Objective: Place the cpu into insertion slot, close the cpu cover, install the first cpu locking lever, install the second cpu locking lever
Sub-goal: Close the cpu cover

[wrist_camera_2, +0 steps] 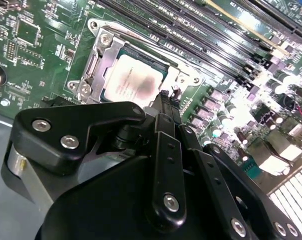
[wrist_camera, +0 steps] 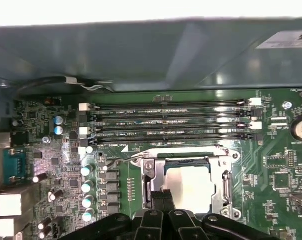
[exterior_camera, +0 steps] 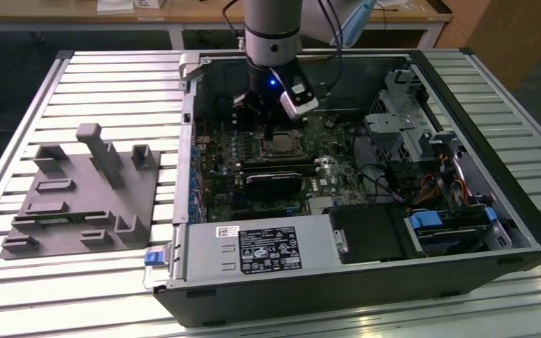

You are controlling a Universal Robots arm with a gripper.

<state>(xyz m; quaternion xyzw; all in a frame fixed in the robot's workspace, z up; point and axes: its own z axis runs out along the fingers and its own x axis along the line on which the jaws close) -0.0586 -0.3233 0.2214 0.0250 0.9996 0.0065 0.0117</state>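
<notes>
Tool: the tool (wrist_camera: 162,197) is hanging low over the motherboard (wrist_camera: 281,170), its two black fingers (wrist_camera: 156,201) pressing together with nothing visibly between them.
Tool position: in both wrist views the fingertips are sitting right at one edge of the cpu cover (wrist_camera_2: 101,59). I cannot tell whether they are touching it.
Cpu: the cpu (wrist_camera_2: 133,82) is lying flat inside the insertion slot (wrist_camera_2: 143,54), with its pale metal top showing through the cover's square window.
Cpu cover: the silver frame is lying down flat around the chip.
Lever: a thin silver lever (wrist_camera_2: 156,50) is running along the cover's side next to the memory slots (wrist_camera: 166,120). I cannot tell whether it is latched.
Arm: in the exterior view the arm (exterior_camera: 272,28) is reaching straight down into the open computer case (exterior_camera: 496,141).
Case: it is lying on its side on the slatted desk (exterior_camera: 110,84), with a silver labelled box (exterior_camera: 265,248) sitting along its near edge.
Fixture: a grey fixture (exterior_camera: 82,190) is resting on the desk toward the exterior view's left, well apart from the tool.
</notes>
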